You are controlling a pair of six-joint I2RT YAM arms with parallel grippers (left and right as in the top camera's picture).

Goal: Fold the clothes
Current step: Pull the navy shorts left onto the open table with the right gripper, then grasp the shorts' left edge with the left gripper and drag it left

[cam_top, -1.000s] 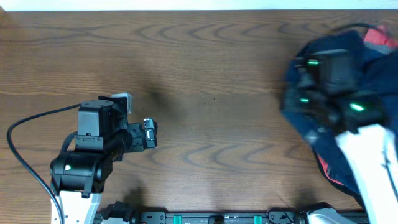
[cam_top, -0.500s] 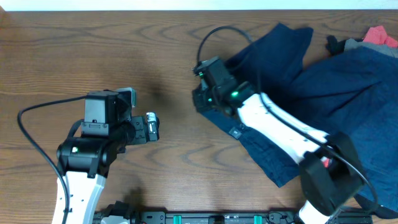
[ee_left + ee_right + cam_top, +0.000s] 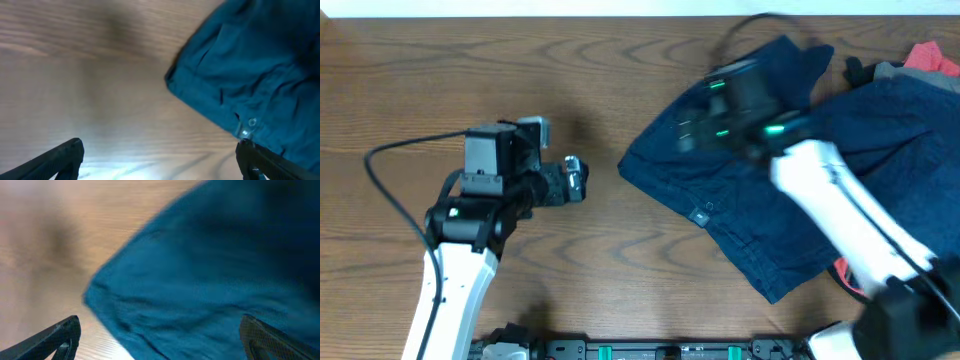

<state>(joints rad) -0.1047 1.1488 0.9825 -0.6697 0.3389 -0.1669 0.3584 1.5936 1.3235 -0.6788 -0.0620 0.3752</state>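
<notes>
A large dark navy garment (image 3: 760, 200) of the clothes lies spread across the right half of the table, with a small pale button (image 3: 700, 215) near its lower left edge. My right gripper (image 3: 688, 128) hovers blurred over its upper left part. In the right wrist view that gripper (image 3: 162, 342) is open, with navy cloth (image 3: 200, 280) beneath and nothing held. My left gripper (image 3: 576, 181) is open over bare wood just left of the garment. The left wrist view shows the garment's corner (image 3: 240, 75) and button (image 3: 252, 121) by its right finger (image 3: 265, 160).
Smaller red (image 3: 930, 55), grey (image 3: 892, 70) and black (image 3: 856, 70) pieces lie bunched at the back right corner. A red edge (image 3: 840, 272) peeks from under the navy cloth at the front right. The wooden table (image 3: 470, 80) shows bare on the left.
The right gripper dragged the navy garment from the right pile to the middle, then opened and let it go, lifting back to the right. The left arm crept slightly right.
</notes>
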